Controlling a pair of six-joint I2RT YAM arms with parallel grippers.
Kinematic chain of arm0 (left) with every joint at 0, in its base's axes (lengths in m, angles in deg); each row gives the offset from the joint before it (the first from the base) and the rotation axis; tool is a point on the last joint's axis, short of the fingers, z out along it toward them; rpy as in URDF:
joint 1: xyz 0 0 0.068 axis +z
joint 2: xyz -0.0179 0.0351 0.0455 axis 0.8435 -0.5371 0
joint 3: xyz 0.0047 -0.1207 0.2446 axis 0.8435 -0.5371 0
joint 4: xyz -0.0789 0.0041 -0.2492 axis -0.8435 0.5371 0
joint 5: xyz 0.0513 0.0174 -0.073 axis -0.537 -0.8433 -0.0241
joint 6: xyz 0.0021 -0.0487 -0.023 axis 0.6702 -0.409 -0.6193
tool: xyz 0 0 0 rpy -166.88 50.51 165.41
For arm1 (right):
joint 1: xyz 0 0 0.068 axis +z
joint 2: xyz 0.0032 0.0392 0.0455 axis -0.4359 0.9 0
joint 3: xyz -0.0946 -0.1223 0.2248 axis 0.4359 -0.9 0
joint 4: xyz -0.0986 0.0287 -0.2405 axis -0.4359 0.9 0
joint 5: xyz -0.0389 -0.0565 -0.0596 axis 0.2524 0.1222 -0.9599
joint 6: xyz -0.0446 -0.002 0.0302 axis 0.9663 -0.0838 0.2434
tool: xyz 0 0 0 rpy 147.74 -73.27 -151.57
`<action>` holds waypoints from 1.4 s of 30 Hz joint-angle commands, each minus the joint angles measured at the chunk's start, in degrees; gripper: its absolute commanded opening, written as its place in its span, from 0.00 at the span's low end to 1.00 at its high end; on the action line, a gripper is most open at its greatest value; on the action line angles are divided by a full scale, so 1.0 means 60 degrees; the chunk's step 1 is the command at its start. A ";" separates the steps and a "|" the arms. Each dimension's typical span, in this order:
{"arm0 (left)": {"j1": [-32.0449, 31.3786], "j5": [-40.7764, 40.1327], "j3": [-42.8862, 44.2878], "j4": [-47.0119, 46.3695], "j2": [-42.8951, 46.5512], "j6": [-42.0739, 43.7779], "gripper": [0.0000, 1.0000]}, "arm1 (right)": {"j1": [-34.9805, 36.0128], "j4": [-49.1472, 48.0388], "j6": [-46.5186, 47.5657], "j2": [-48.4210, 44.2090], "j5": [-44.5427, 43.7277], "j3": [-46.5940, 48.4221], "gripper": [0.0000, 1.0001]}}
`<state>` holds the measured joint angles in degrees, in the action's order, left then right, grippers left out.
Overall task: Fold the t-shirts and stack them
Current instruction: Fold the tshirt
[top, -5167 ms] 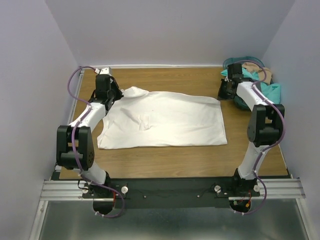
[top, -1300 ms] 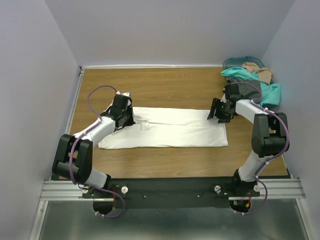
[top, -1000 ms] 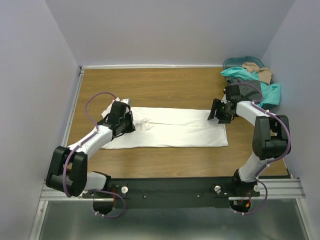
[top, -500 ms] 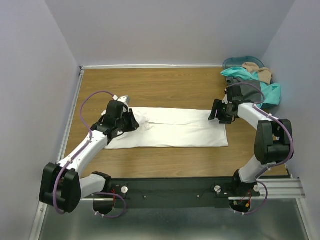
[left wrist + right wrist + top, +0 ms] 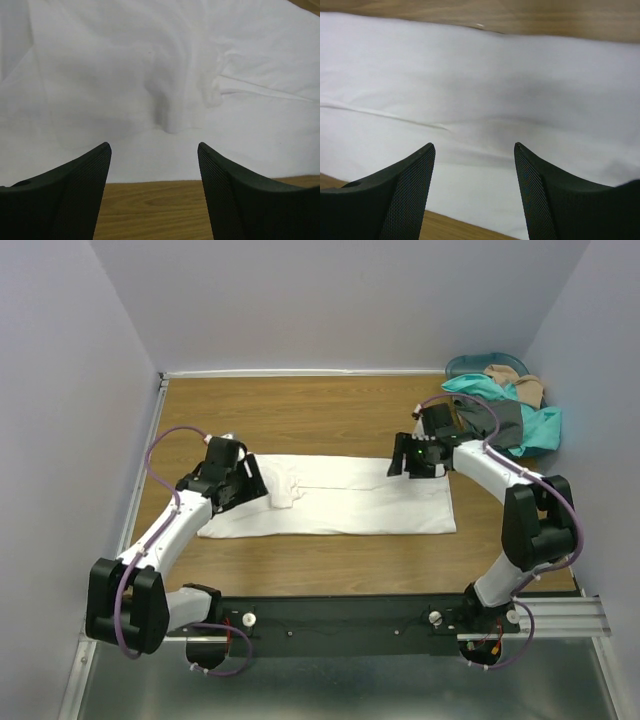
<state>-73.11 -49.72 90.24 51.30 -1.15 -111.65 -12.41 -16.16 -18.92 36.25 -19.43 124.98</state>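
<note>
Lying across the middle of the wooden tabletop, the white t-shirt forms a long, flat band that runs left to right, with one fold line along its length and a small rumpled bunch near its left end. The left gripper sits over that left end, just beside the bunch; its wrist view shows its fingers spread wide with nothing between them, white cloth ahead and a strip of bare wood below. The right gripper hovers at the far edge of the shirt toward its right end, its fingers likewise spread apart and empty, with smooth fabric and a faint crease beyond. Neither gripper touches the cloth. Well apart, in the far right corner, the teal t-shirt, the dark grey t-shirt and the tan t-shirt lie heaped together in a round teal basket.
</note>
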 commanded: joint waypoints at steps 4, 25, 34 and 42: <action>0.1939 -0.0861 -0.0891 0.0462 0.0728 -0.0808 0.73 | 0.1700 -0.0165 -0.0373 0.1277 0.1394 0.1893 0.72; 0.2057 -0.0846 -0.1536 -0.0886 -0.0898 -0.0969 0.59 | 0.5115 -0.0312 -0.0944 0.4603 0.2611 0.4912 0.68; 0.2057 -0.0890 -0.1595 -0.0901 -0.1117 -0.0984 0.54 | 0.5408 -0.0429 -0.1017 0.5248 0.2816 0.5366 0.60; 0.2057 -0.0905 -0.1595 -0.0828 -0.1278 -0.1028 0.47 | 0.5584 -0.0458 -0.1208 0.5776 0.3036 0.5982 0.54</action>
<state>-60.98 -53.52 81.24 46.56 -7.75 -117.46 19.87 -18.39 -25.13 68.71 -3.37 158.73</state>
